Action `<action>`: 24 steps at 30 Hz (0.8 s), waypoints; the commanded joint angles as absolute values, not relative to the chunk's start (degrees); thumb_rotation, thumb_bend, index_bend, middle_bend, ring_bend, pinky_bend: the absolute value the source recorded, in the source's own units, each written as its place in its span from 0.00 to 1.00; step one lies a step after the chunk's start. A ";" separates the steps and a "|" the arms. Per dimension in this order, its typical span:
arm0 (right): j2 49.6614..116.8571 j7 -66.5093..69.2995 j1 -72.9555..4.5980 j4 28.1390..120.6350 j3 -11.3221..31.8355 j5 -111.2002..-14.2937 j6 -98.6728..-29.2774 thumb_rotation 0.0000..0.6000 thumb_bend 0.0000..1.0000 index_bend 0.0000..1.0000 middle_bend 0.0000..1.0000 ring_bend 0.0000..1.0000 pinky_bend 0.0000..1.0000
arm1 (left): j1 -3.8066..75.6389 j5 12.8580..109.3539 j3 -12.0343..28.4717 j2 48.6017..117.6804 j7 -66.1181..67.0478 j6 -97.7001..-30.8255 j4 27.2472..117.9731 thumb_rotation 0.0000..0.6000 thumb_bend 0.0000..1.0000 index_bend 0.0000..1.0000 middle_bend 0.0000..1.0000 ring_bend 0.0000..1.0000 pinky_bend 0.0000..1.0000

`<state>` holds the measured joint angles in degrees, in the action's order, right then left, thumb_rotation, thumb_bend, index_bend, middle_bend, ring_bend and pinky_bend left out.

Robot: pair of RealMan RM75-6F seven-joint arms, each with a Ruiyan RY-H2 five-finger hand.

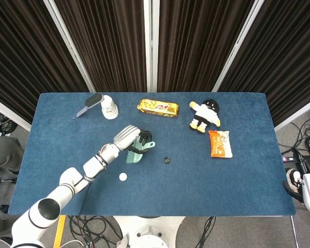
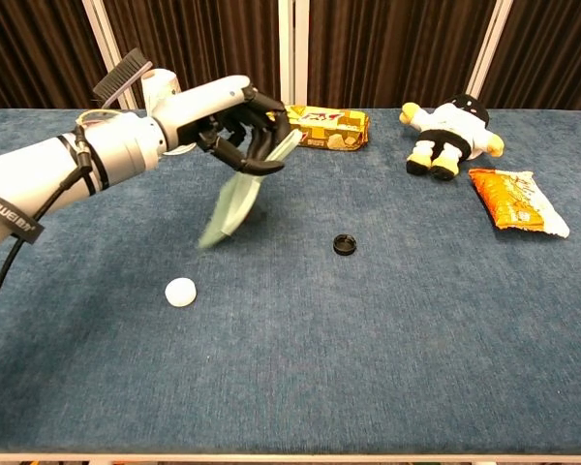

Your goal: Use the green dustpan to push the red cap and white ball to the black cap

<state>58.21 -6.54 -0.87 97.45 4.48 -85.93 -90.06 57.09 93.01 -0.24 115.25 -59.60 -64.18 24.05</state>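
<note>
My left hand (image 1: 130,137) (image 2: 240,124) grips the handle of the green dustpan (image 1: 136,153) (image 2: 232,201) and holds it off the table, blade tilted down. The white ball (image 1: 123,176) (image 2: 180,292) lies on the blue table (image 1: 222,181), just in front of and left of the dustpan's lower edge and apart from it. The black cap (image 1: 167,160) (image 2: 345,244) sits to the right of the dustpan, near the table's middle. No red cap shows in either view. My right hand is off the table, at the right.
At the back left lie a brush (image 1: 89,105) and a stack of white cups (image 1: 109,107). A yellow snack pack (image 1: 158,107), a plush doll (image 1: 205,115) and an orange snack bag (image 1: 220,143) sit at the back and right.
</note>
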 commanded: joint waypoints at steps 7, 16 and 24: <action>58.33 -4.81 -0.72 96.22 4.38 -86.67 -90.36 1.00 0.15 0.04 0.21 0.01 0.12 | 56.66 90.51 2.38 108.62 -54.56 -64.71 30.07 0.86 0.40 0.55 0.64 0.63 0.86; 58.45 -3.88 -0.74 95.42 4.38 -86.84 -90.25 1.00 0.15 0.04 0.21 0.01 0.12 | 55.34 88.55 3.28 108.53 -52.50 -62.10 30.01 0.85 0.40 0.55 0.64 0.63 0.86; 58.40 -3.80 -0.48 95.45 4.36 -86.61 -90.35 1.00 0.15 0.04 0.22 0.01 0.12 | 56.99 90.30 2.59 111.79 -51.20 -62.30 29.32 0.87 0.40 0.55 0.64 0.63 0.86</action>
<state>58.40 -3.80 -0.48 95.45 4.36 -86.61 -90.35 56.68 90.09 2.63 111.41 -51.40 -62.34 29.41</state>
